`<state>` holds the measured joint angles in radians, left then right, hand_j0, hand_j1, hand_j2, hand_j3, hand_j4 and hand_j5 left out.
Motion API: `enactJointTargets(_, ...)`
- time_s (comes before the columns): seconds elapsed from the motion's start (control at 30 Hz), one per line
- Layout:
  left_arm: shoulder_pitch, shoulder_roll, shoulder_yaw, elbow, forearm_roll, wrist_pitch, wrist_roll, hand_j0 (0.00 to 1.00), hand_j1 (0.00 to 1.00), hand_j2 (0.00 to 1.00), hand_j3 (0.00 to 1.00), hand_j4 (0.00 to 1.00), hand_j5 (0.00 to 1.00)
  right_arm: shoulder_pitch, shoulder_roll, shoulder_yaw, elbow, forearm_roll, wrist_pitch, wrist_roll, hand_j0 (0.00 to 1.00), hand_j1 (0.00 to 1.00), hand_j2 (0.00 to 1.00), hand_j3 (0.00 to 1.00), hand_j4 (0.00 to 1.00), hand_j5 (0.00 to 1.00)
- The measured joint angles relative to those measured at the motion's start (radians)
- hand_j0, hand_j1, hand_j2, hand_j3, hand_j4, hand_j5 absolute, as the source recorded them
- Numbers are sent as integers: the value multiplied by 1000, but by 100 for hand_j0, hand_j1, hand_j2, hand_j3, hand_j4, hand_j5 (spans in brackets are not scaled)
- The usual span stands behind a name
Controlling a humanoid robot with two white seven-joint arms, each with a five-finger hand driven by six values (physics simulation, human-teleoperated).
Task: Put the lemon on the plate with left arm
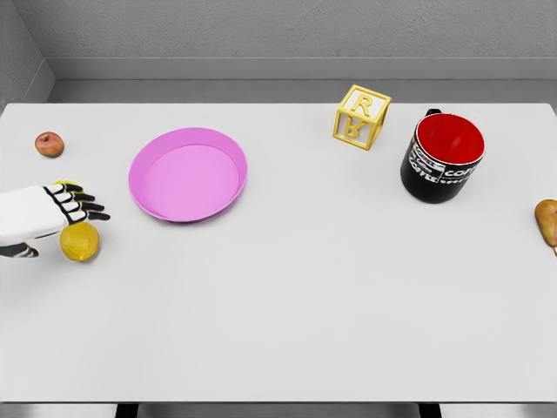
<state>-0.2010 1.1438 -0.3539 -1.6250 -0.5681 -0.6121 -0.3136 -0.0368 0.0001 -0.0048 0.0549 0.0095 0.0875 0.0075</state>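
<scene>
A broad white tabletop (287, 313) fills nearly the whole head view, matte and evenly lit, its far edge meeting a narrow strip of grey floor and then a pale grey textured wall (287, 26) that runs across the top, with a second wall angling in at the upper left corner. At the near edge, dark supports show beneath the white surface. The left robot hand (74, 205) reaches in from the left edge, its white forearm and black-jointed fingers spread and pointing to the right, holding nothing. The lemon (79, 241) lies on the tabletop just below those fingers, close beside the hand; whether they touch it cannot be told. The pink plate (152, 165) sits to the right of the hand, near but apart from the lemon. A small red apple (50, 144) rests near the far left edge. Toward the right stand a yellow open-frame letter block (361, 117) and a black mug (442, 158) with a red inside, and a brownish fruit (546, 221) is cut off by the right edge.
</scene>
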Motion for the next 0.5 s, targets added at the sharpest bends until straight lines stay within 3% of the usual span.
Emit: enactJointTargets(0.5,-25,-54,-5,64,-1,0,2,100,100,100,100,100,100,0,0,0,0,0,0,0,100,100,100,100,100,100)
